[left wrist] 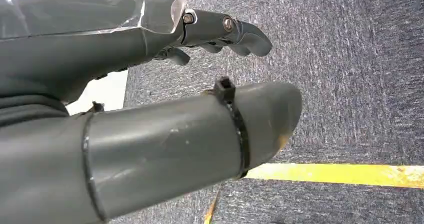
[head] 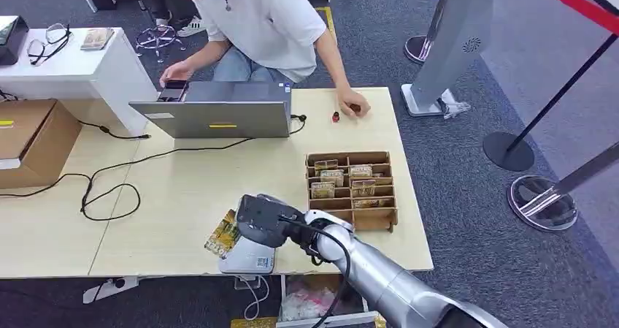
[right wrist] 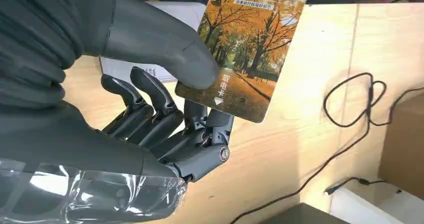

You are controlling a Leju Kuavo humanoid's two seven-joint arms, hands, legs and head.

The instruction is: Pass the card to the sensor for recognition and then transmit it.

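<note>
My right hand reaches left over the table's front edge. It pinches an autumn-tree card between the thumb and fingers. The card hangs just above and left of the white sensor. In the right wrist view the thumb presses on the card, the other fingers curl beneath it, and the sensor lies behind. My left hand hangs over the carpet, holding nothing, with its fingers apart.
A brown cardboard card rack with several cards stands right of my hand. A person sits behind the laptop, one hand near a small red object. Black cables cross the left table. A cardboard box sits far left.
</note>
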